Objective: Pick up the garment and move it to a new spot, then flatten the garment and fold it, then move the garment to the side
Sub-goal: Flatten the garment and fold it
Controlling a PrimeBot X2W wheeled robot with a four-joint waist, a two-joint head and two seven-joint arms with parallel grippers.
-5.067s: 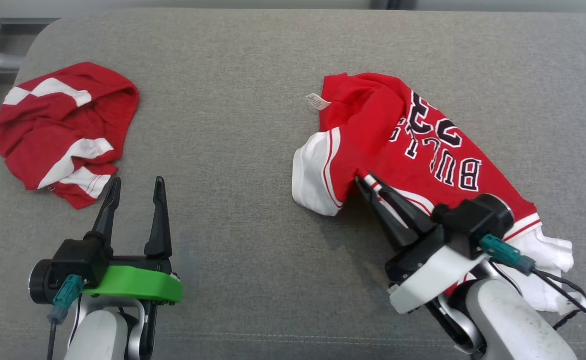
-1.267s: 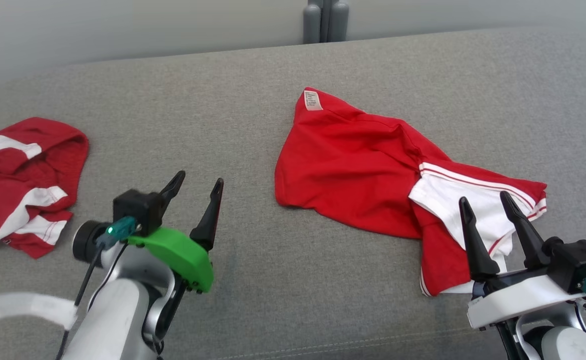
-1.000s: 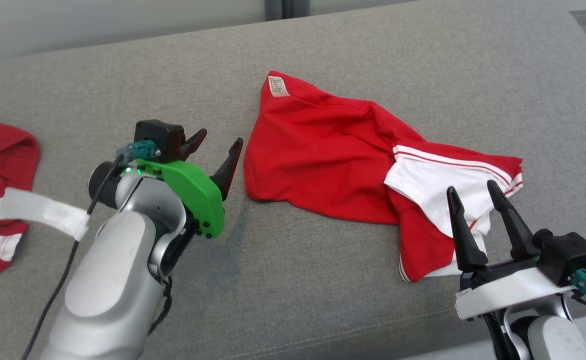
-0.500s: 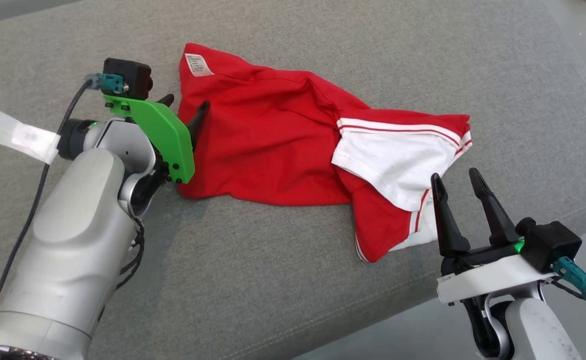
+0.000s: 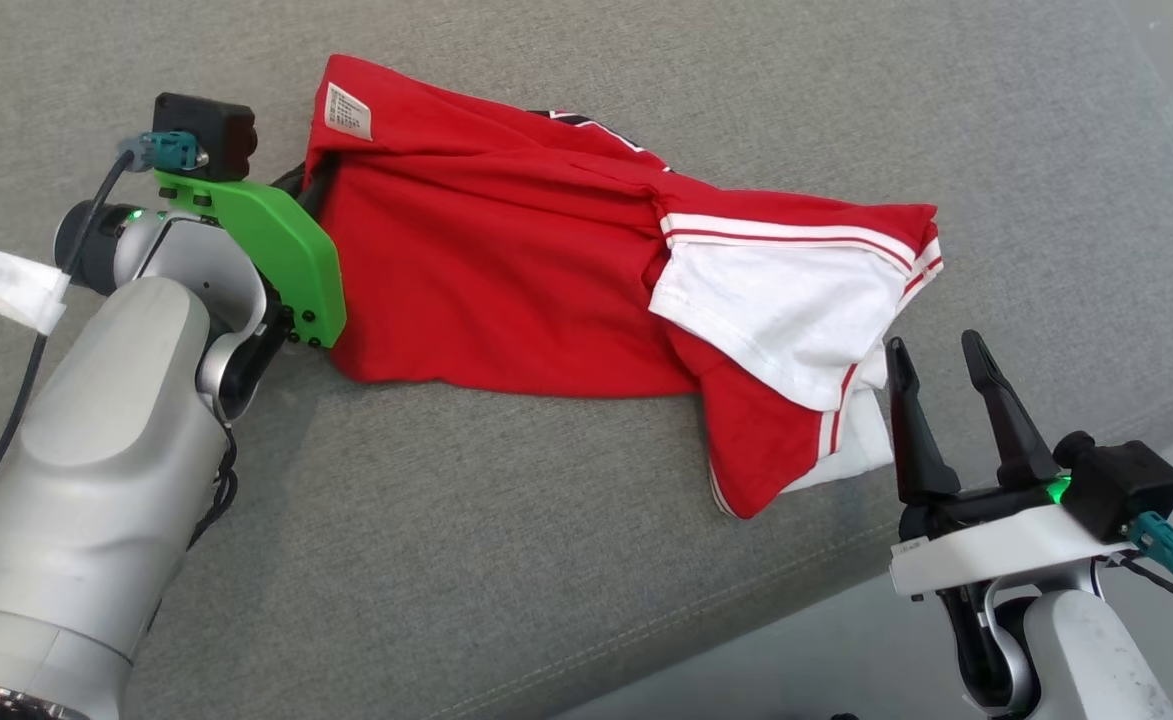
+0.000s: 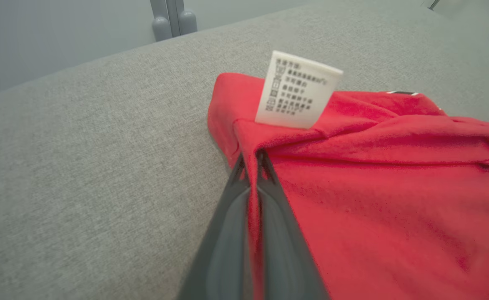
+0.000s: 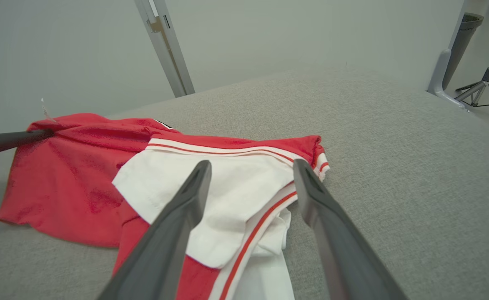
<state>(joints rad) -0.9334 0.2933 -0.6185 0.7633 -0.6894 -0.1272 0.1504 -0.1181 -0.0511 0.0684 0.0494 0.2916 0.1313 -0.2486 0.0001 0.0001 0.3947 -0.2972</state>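
Observation:
The garment [image 5: 506, 270] is a red jersey with white sleeves and striped trim, lying crumpled on the grey couch [image 5: 546, 560]. A white care label [image 5: 348, 110] sticks up at its far left corner. My left gripper [image 6: 251, 164] is shut on a fold of the garment [image 6: 373, 179] just below that label [image 6: 296, 89]. In the head view my left gripper [image 5: 311, 190] is half hidden by the cloth. My right gripper [image 5: 931, 350] stands open beside the white sleeve, near the couch's front right edge. Its fingers [image 7: 186, 196] hover just right of the white sleeve [image 7: 227, 183] without touching it.
The couch's front edge [image 5: 746, 620] runs diagonally at lower right, with floor beyond. A grey post [image 6: 169, 18] stands behind the couch. Another post [image 7: 165, 46] and a tripod [image 7: 484, 87] show against the wall.
The camera has shifted. My left gripper reached the garment's left edge and shut on a fold near the label. The right gripper stays open by the sleeve.

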